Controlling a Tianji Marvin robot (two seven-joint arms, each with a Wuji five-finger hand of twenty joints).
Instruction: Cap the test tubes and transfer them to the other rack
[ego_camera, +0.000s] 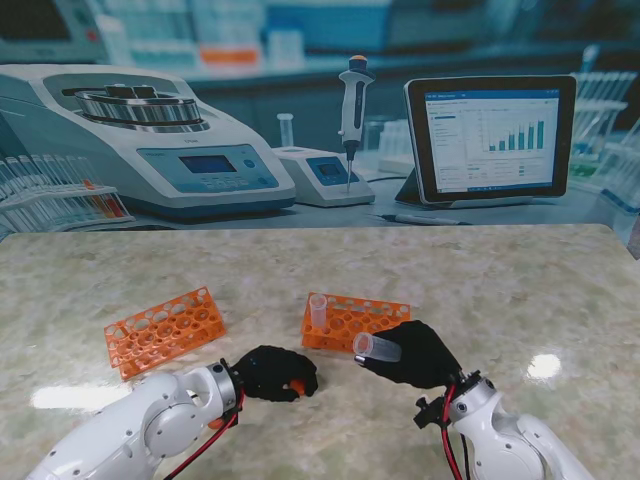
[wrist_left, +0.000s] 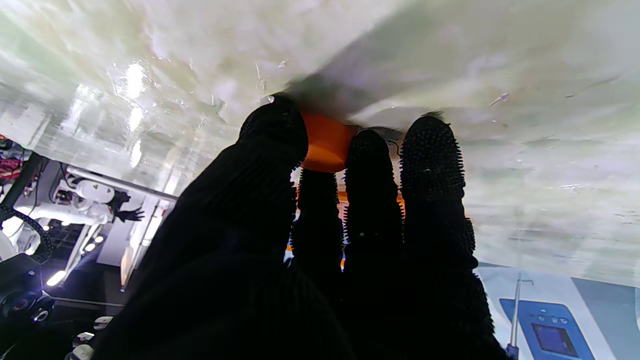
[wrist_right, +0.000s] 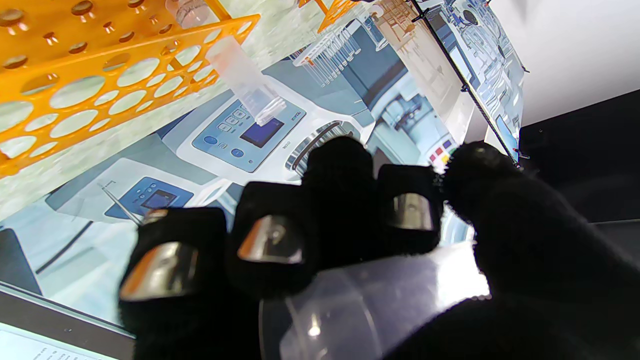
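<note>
My right hand is shut on a clear uncapped test tube, held sideways with its open mouth toward my left; the tube lies across the curled fingers. Just beyond it stands an orange rack holding one upright clear tube, also seen as tube in rack. My left hand presses down on the table, fingers closed around an orange cap, cap. A second orange rack lies farther left, with no tubes in it.
The marble table top runs to a printed lab backdrop at the far edge. Both racks sit in the nearer half of the table, between and beyond my hands.
</note>
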